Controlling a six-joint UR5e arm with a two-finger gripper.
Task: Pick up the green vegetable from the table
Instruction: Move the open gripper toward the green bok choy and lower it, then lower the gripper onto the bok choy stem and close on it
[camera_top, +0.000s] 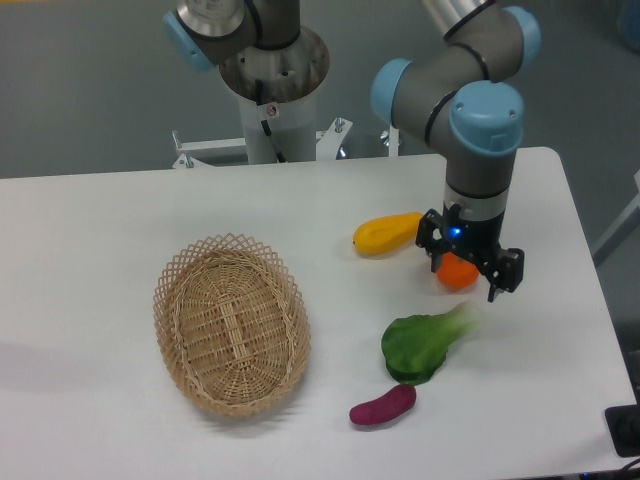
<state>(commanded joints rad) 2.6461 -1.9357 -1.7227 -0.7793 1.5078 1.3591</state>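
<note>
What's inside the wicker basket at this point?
Nothing visible: the wicker basket shows only its woven bottom. The green vegetable lies on the table to its right. The basket's near wall hides a thin strip of the floor behind it.

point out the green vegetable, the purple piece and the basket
green vegetable (412, 345), fixed camera, on the dark leaf
purple piece (382, 405), fixed camera, on its middle
basket (180, 270), fixed camera, on the upper left rim

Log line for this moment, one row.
gripper: jaws open, above orange piece | green vegetable: on table, untouched | grasp: pending
</note>
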